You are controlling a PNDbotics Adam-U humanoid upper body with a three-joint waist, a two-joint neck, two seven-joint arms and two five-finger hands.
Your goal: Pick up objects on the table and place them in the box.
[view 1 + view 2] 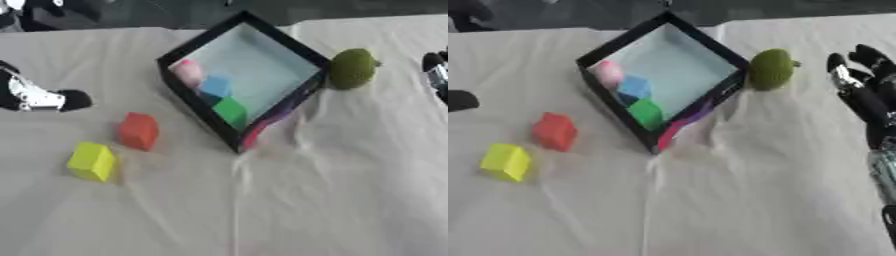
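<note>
A black-rimmed box [246,21] with a pale blue floor sits turned like a diamond at the table's middle back. Inside lie a pink piece [187,71], a blue block [216,85] and a green block [231,109]. On the cloth to its left stand a red block [138,131] and a yellow block [91,161]. A green round fruit [352,68] rests against the box's right corner. My left hand [35,95] lies at the left edge, away from the blocks. My right hand [859,85] is at the right edge with straight fingers, apart from the fruit and holding nothing.
A wrinkled white cloth [289,200] covers the table, with a long fold running from the box's near corner toward the front. Dark shapes lie beyond the table's far edge.
</note>
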